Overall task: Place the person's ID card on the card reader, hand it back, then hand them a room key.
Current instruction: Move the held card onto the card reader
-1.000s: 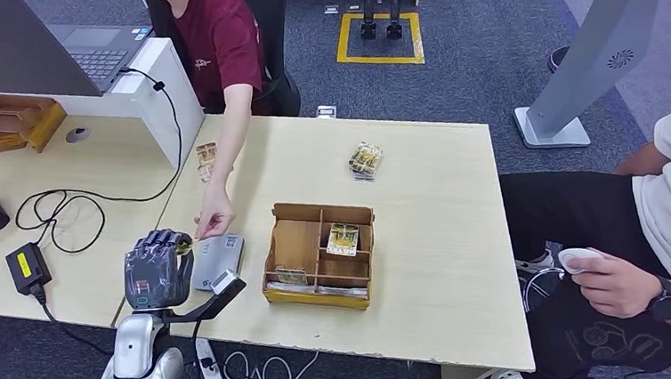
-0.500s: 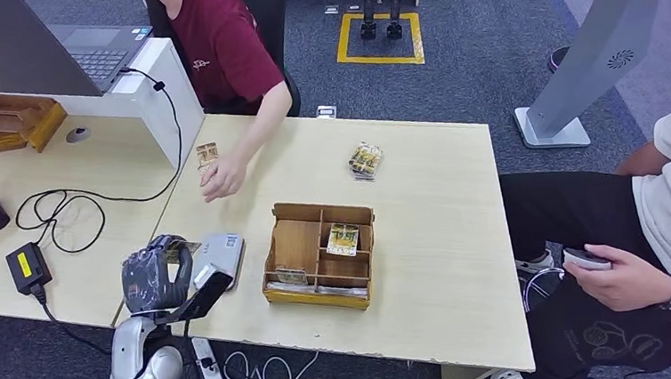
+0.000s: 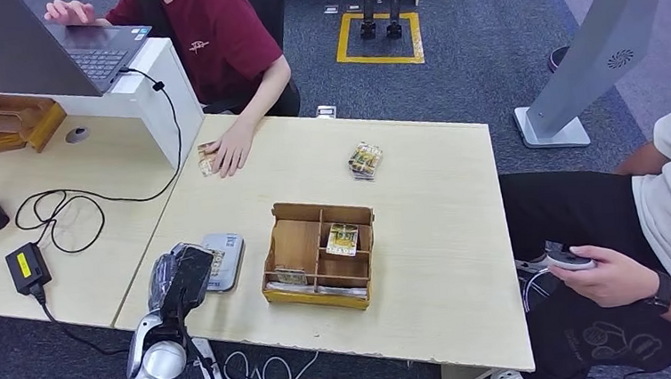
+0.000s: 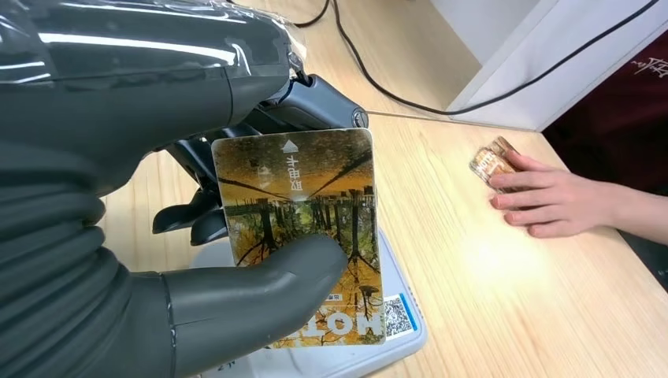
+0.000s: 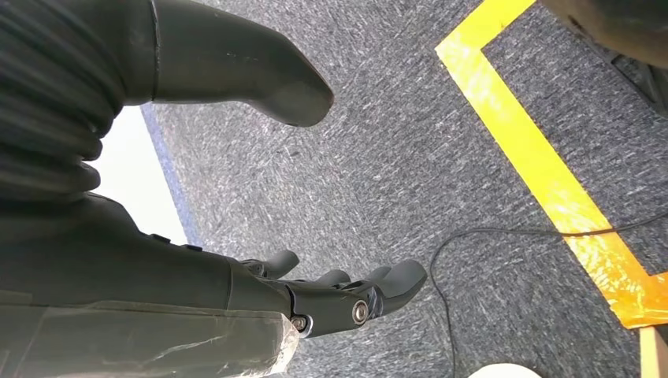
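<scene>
The left hand pinches a flat, shiny ID card with rounded corners – just above the smooth grey card reader. The right hand hangs with its fingers apart – holding nothing.

We see a pale wooden desk carrying a grey card reader, a compartmented wooden box, a card stack, and a person's hand.

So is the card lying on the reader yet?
Not flat yet. The left hand grips the card between thumb and fingers, tilted just above the reader.
</scene>
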